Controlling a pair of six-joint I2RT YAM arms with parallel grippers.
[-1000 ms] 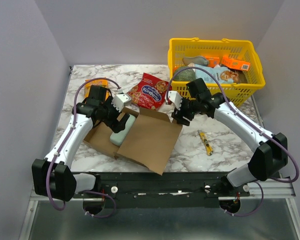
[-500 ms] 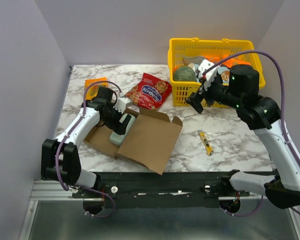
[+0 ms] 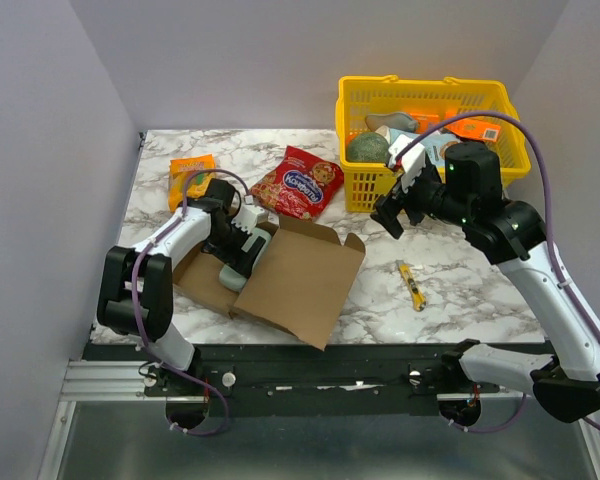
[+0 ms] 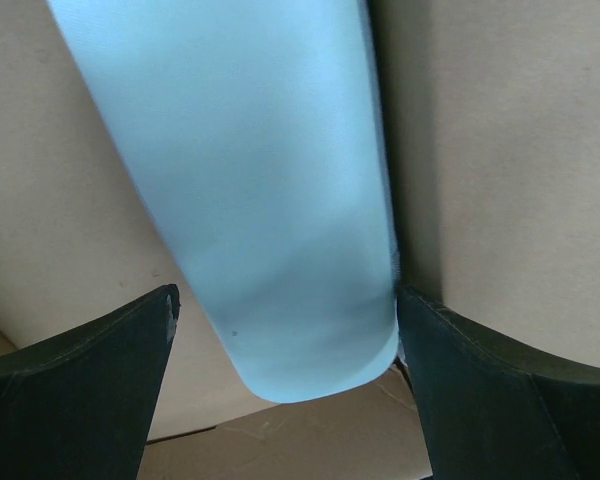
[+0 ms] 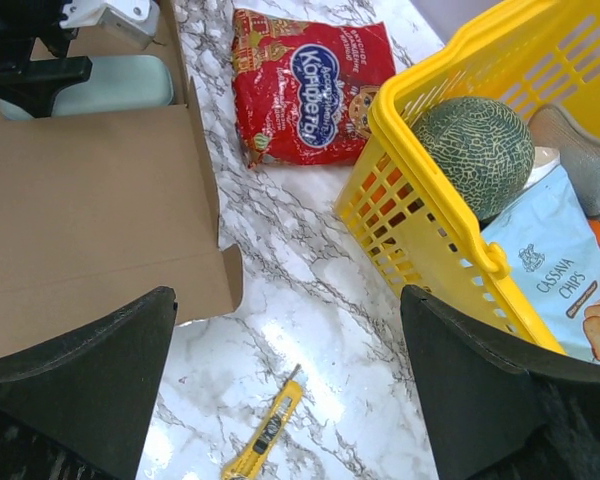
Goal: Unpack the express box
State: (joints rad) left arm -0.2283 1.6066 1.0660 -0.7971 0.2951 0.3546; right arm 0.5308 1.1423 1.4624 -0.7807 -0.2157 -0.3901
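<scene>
Express box (image 3: 298, 283) lies opened flat on the marble table (image 3: 460, 290), left of centre in the overhead view, with its wide lid flap spread toward the right. The left gripper (image 3: 242, 243) reaches down into the box's tray, over a pale blue-green packet (image 3: 230, 277) lying there. The right gripper (image 3: 393, 205) hangs raised above the table, just in front of a yellow basket (image 3: 420, 88) at the far right that holds a green melon (image 3: 368, 148) and other packets. A red snack bag (image 3: 298, 183) lies just behind the box, an orange packet (image 3: 191, 170) sits at the far left, and a yellow utility knife (image 3: 411, 285) lies to the right of the box.

Left wrist view: the two dark fingers (image 4: 90, 390) stand wide apart on either side of the pale packet, which rests on the brown cardboard. The right finger is at the packet's edge; a gap shows at the left one.

Right wrist view: the fingers (image 5: 80, 390) are spread wide with nothing between them. Below lie the express box's flap, the knife, the snack bag and the basket's corner, with a cassava chips bag (image 5: 560, 285) beside the melon.
</scene>
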